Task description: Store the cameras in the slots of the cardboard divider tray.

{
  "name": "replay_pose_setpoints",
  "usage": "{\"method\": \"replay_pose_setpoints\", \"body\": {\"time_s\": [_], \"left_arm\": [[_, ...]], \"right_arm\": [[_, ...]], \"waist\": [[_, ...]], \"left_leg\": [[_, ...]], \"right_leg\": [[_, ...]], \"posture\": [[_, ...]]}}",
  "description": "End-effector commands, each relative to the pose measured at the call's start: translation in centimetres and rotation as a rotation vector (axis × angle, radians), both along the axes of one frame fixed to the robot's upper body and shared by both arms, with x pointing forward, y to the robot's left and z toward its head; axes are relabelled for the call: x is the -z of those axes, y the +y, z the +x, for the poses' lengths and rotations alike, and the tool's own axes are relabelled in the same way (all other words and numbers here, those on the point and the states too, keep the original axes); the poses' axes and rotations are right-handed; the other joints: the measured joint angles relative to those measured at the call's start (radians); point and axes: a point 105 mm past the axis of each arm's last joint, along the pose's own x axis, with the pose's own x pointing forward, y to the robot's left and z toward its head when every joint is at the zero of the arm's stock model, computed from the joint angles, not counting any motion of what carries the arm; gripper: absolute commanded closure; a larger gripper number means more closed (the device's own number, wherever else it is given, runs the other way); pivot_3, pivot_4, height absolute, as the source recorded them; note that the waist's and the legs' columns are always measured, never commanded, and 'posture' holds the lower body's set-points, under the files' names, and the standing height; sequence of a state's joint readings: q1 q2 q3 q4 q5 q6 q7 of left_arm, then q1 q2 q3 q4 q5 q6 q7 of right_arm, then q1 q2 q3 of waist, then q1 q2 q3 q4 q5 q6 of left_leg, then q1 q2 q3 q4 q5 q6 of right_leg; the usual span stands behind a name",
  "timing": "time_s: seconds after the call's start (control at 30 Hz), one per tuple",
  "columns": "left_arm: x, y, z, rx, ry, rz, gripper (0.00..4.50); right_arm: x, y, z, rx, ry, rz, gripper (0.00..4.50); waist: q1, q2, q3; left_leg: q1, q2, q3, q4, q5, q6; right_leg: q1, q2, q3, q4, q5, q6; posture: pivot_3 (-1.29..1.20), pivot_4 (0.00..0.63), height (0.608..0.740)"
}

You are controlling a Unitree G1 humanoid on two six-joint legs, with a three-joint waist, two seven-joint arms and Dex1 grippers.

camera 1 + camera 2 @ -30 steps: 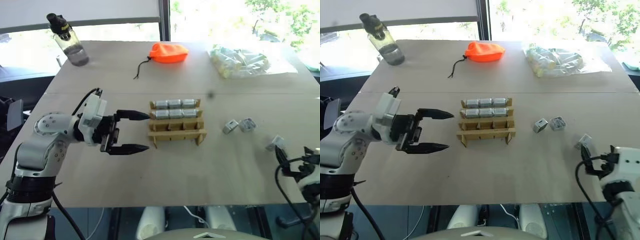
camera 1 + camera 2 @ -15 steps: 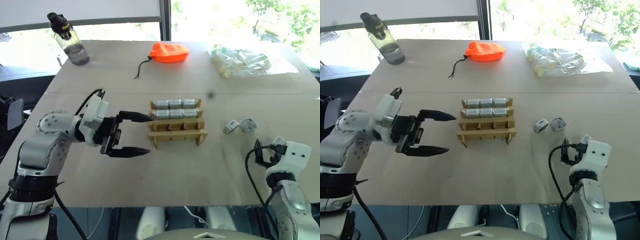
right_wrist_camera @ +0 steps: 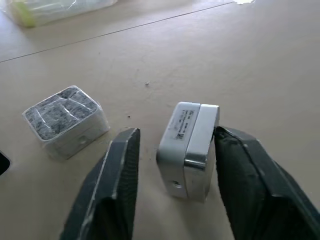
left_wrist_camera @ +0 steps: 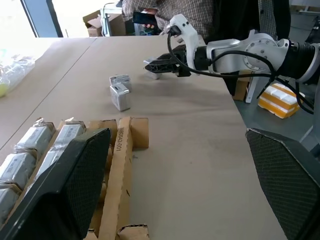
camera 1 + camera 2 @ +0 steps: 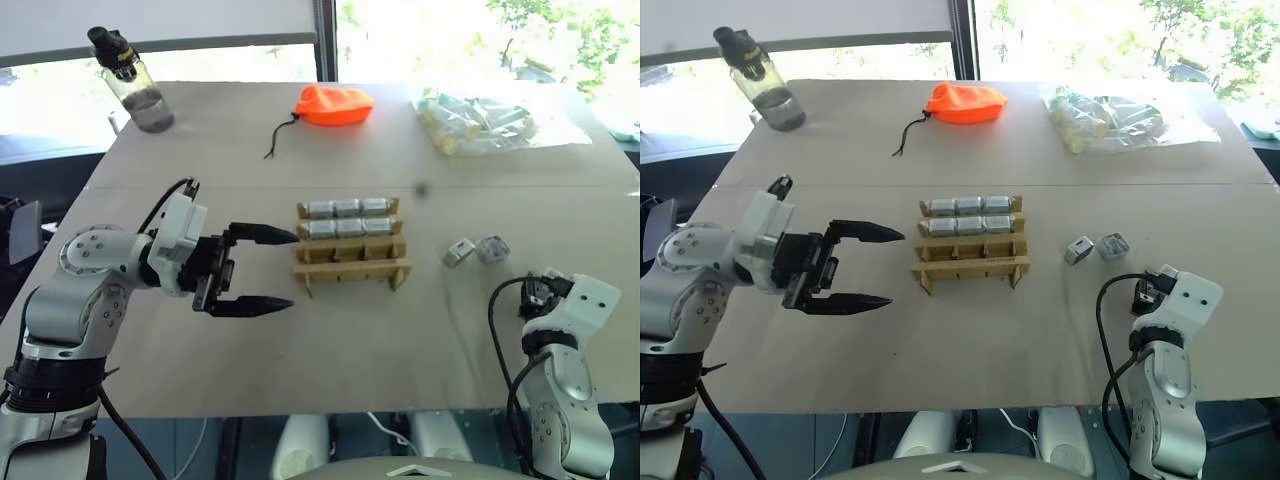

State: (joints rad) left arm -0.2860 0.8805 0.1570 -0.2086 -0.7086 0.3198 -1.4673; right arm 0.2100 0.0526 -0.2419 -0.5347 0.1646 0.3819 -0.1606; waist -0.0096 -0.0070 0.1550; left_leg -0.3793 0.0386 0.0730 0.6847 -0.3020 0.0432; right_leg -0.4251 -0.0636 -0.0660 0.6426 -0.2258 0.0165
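Note:
The cardboard divider tray (image 5: 352, 271) stands mid-table; its two back rows hold several cameras (image 5: 348, 208), and its front row is empty. Two more cameras (image 5: 460, 252) lie loose to its right, one of them in clear wrap (image 3: 66, 120). Near the table's right front, my right gripper (image 3: 177, 132) has closed in on another camera (image 3: 190, 147) that stands on edge on the table, one finger pressed against its side. My left gripper (image 5: 292, 268) hangs open and empty just left of the tray, pointing at it.
At the back of the table are a water bottle (image 5: 135, 85), an orange drawstring pouch (image 5: 335, 104) and a clear bag of pale pieces (image 5: 480, 122). In the left wrist view, a person (image 4: 165, 12) stands beyond the table's right side.
My right arm has come in from the right edge to the camera nearest it, and its fingers stand open on either side of that camera. The left arm has stayed put.

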Motion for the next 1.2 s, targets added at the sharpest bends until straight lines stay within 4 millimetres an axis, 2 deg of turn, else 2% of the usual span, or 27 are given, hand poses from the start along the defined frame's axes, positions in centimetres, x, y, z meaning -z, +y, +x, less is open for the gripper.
{"method": "replay_pose_setpoints", "body": {"time_s": [0.03,0.13,0.27,0.37,0.43,0.53,0.63,0.73,0.83,0.9,1.07,1.2], "left_arm": [[-0.8,0.2,-0.3,0.001,-0.053,0.015,0.0],[-0.8,0.1,-0.2,-0.001,-0.057,0.014,0.0],[-0.8,0.2,-0.4,-0.012,-0.062,0.012,0.0],[-0.9,0.4,-0.5,-0.033,-0.069,0.008,0.0],[-1.0,0.6,-0.5,-0.058,-0.075,-0.001,0.0],[-1.2,1.1,-0.5,-0.122,-0.075,-0.038,0.0],[-0.4,2.1,-0.6,-0.215,-0.074,-0.023,0.0],[0.6,2.7,-0.7,-0.286,-0.074,-0.001,0.0],[1.2,3.8,-1.1,-0.39,-0.074,-0.013,0.0],[1.1,4.5,-1.5,-0.451,-0.089,-0.019,0.0],[0.9,5.4,-2.6,-0.564,-0.108,-0.043,0.0],[1.6,5.9,-4.2,-0.64,-0.089,-0.039,0.0]], "right_arm": [[-1.2,-0.5,-0.1,0.024,-0.046,-0.033,3.71],[-1.6,-0.7,-0.2,0.024,-0.057,-0.047,3.81],[-3.5,-0.8,0.7,-0.054,-0.1,-0.126,3.81],[-5.5,-0.2,2.1,-0.18,-0.155,-0.197,3.81],[-7.0,1.1,3.3,-0.321,-0.202,-0.23,3.81],[-9.5,4.6,4.6,-0.63,-0.3,-0.258,3.81],[-11.5,9.6,5.1,-1.03,-0.366,-0.273,3.81],[-12.1,12.8,4.8,-1.333,-0.366,-0.282,3.81],[-11.8,16.5,4.8,-1.749,-0.355,-0.381,3.81],[-11.3,17.8,5.1,-1.934,-0.329,-0.415,3.81],[-10.1,20.1,6.3,-2.145,-0.307,-0.51,3.81],[-9.7,22.3,7.2,-2.22,-0.304,-0.539,3.81]], "waist": [[-0.003,0.0,0.0],[-0.003,0.0,0.0],[-0.004,0.0,0.0],[-0.004,0.0,0.0],[-0.006,0.0,0.0],[-0.004,0.0,0.0],[-0.016,0.001,0.001],[-0.009,-0.001,0.001],[-0.006,-0.002,0.002],[-0.005,-0.003,0.002],[0.001,-0.004,0.002],[-0.008,-0.004,0.002]], "left_leg": [[0.0,0.0,0.0,0.0,0.0,0.0],[0.0,0.0,0.0,0.0,0.0,0.0],[0.0,0.0,0.001,0.0,0.0,0.0],[0.0,-0.001,0.001,0.001,0.0,0.0],[0.001,0.0,0.001,0.0,0.0,0.0],[0.0,0.0,-0.001,0.0,0.0,0.0],[0.001,0.0,0.002,0.0,0.0,0.0],[0.0,0.001,0.0,0.0,0.0,0.0],[0.0,0.0,0.0,0.0,0.0,0.001],[-0.001,0.0,0.001,0.001,-0.001,0.002],[-0.003,0.0,-0.001,0.001,-0.001,0.002],[-0.003,-0.001,0.0,0.001,-0.001,0.002]], "right_leg": [[0.0,0.0,0.0,0.0,0.0,0.0],[0.0,0.0,0.0,0.0,0.0,0.0],[0.0,0.0,0.0,0.0,0.0,0.0],[0.0,0.0,0.0,0.0,0.0,0.0],[0.0,0.0,0.0,0.0,0.0,0.0],[0.0,0.001,0.0,0.001,0.0,0.0],[0.0,0.002,0.0,0.001,0.0,0.0],[-0.001,0.002,0.0,0.001,0.0,0.0],[-0.001,0.001,-0.002,0.0,0.001,-0.001],[-0.001,0.0,-0.002,0.0,0.001,-0.001],[-0.002,-0.002,-0.003,0.0,0.001,-0.001],[-0.003,-0.005,-0.003,0.001,0.001,-0.001]], "posture": [[0.0,0.15,0.726],[0.0,0.15,0.726],[0.0,0.15,0.726],[0.0,0.15,0.726],[0.0,0.15,0.726],[0.0,0.15,0.726],[0.0,0.15,0.726],[0.0,0.15,0.726],[0.0,0.15,0.726],[0.0,0.15,0.726],[0.0,0.15,0.726],[0.0,0.15,0.726]]}}
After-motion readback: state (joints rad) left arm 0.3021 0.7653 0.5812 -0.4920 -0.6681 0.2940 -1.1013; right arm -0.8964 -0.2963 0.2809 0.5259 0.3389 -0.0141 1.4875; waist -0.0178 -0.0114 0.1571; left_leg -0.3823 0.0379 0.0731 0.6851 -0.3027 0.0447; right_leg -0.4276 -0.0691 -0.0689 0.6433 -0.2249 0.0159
